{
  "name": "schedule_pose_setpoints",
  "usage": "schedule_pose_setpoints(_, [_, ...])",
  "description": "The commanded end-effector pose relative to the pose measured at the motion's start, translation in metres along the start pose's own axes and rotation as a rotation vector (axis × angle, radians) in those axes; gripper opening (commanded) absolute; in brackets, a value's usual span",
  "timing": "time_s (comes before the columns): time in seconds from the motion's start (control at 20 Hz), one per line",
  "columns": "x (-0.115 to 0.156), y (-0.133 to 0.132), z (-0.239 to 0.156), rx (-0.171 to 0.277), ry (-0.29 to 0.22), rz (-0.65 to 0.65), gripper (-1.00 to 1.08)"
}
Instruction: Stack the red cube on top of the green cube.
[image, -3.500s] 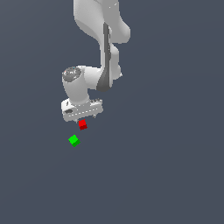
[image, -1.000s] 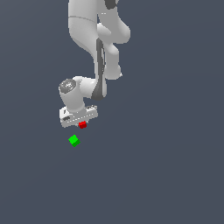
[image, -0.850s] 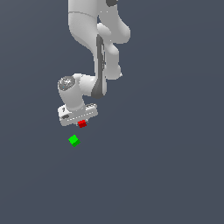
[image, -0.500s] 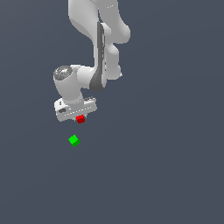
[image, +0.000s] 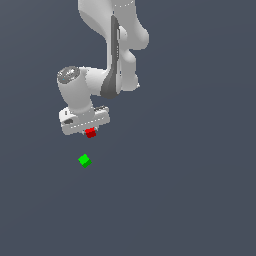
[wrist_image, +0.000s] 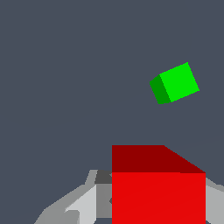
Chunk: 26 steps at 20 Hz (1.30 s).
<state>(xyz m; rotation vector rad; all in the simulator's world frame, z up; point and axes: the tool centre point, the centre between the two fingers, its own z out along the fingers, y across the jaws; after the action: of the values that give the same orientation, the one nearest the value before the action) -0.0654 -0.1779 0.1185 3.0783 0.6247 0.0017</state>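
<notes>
Red cube (image: 90, 133) up in the air, pinched between the fingers of the gripper (image: 90, 131), tucked just under the white hand and well clear of the floor! Green cube (image: 84, 160) sits alone on the grey surface, lower in the exterior view and a touch toward the exterior view's left of the carried block — so the coming move looks like a short sideways shift in that direction before any descent. The two cubes are apart, nothing touching yet. Now the wrist view: red cube (wrist_image: 158, 188) fills the foreground with grey fingers (wrist_image: 83, 205) flanking it, and the green cube (wrist_image: 175, 83) shows turned at an angle to the red one's faces — a misalignment the exterior view is too small to reveal. What the exterior view alone gives is height: the load rides well above the target.
</notes>
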Motion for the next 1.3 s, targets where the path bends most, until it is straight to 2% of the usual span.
schedule_pose_setpoints(0.0, [0.0,0.0,0.0,0.0,0.0,0.0,-1.0])
schedule_pose_setpoints(0.45, [0.016,0.013,0.012,0.0,0.0,0.0,-1.0])
schedule_pose_setpoints(1.25, [0.073,0.059,0.05,0.001,-0.001,0.0,-1.0])
